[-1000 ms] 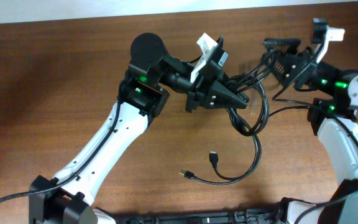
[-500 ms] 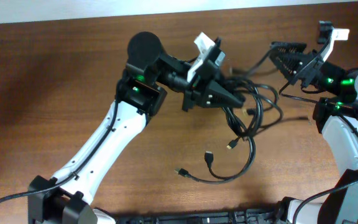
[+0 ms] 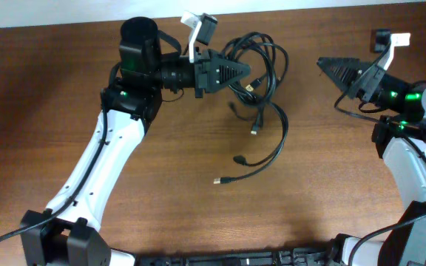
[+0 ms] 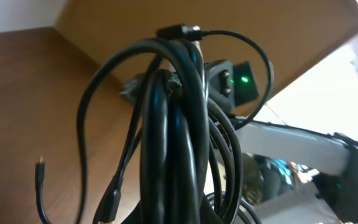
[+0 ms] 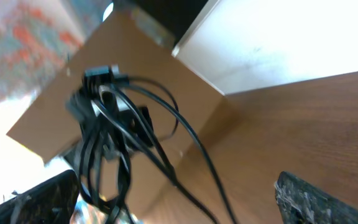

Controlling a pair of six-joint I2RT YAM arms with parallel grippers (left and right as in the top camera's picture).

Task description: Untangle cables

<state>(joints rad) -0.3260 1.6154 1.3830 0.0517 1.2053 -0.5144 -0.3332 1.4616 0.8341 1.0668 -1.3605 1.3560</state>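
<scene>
The cables (image 3: 263,65) are a bunch of thin black cords held up at the back of the table (image 3: 161,199). My left gripper (image 3: 244,74) is shut on the bunch. Loose strands trail toward the front, ending in small plugs (image 3: 218,179). In the left wrist view the cables (image 4: 173,137) fill the middle of the frame and hide the fingers. My right gripper (image 3: 330,68) is open and empty, well to the right of the bunch. In the right wrist view the cables (image 5: 114,124) hang ahead of the spread fingers (image 5: 179,193).
The table's back edge meets a white wall (image 3: 309,6) just behind the bunch. The right arm's own thin wire (image 3: 346,108) loops under its wrist. The arm bases stand at the front left and right.
The right gripper has stayed open and barely moved. The left arm has swung left and toward the back, carrying the bunch with it; the trailing loops followed.
</scene>
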